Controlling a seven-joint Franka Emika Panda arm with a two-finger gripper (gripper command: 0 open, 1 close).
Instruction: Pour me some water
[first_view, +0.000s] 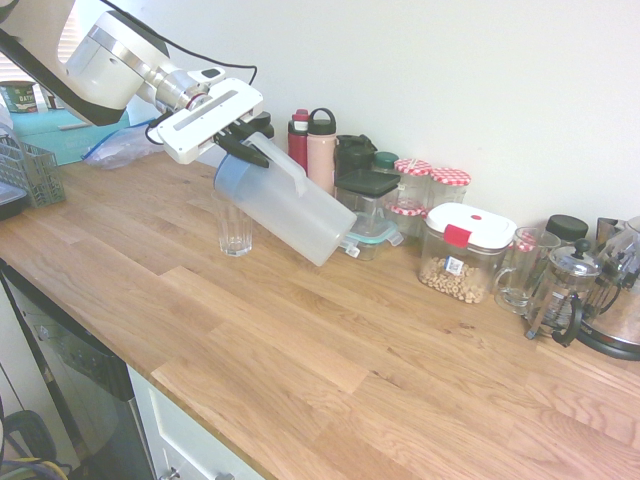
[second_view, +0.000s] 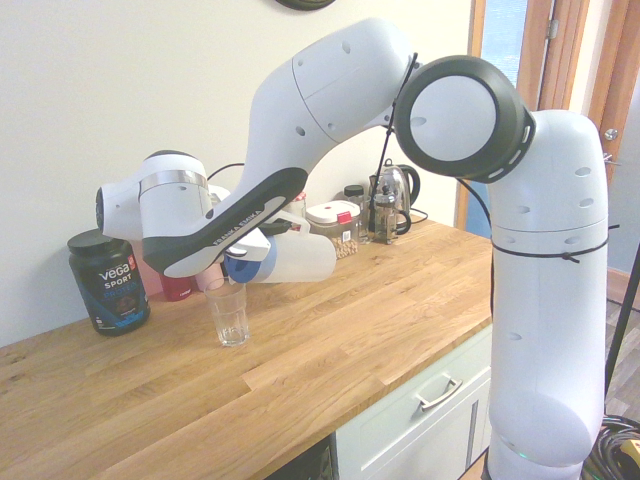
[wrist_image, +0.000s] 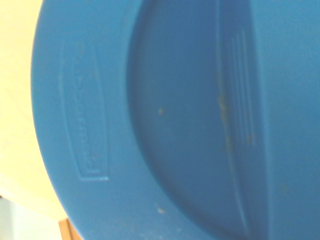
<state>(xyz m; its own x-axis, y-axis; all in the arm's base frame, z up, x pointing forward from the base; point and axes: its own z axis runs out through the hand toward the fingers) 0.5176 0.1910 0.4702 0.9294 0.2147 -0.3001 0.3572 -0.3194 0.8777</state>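
One white robot gripper (first_view: 243, 141) tips a water pitcher (first_view: 290, 205) over a drinking glass (first_view: 235, 229).
Its fingers pinch the pitcher's handle; the blue lid (wrist_image: 165, 120) points sideways above the glass standing on the wooden countertop (first_view: 330, 350).

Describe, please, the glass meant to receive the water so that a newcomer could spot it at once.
Start at the long wooden countertop and find the tilted pitcher held in the robot's gripper. Just under its blue lid end stands a small clear tumbler, alone on open wood. Unlike the handled glass mug among the jars by the wall, it has no handle.
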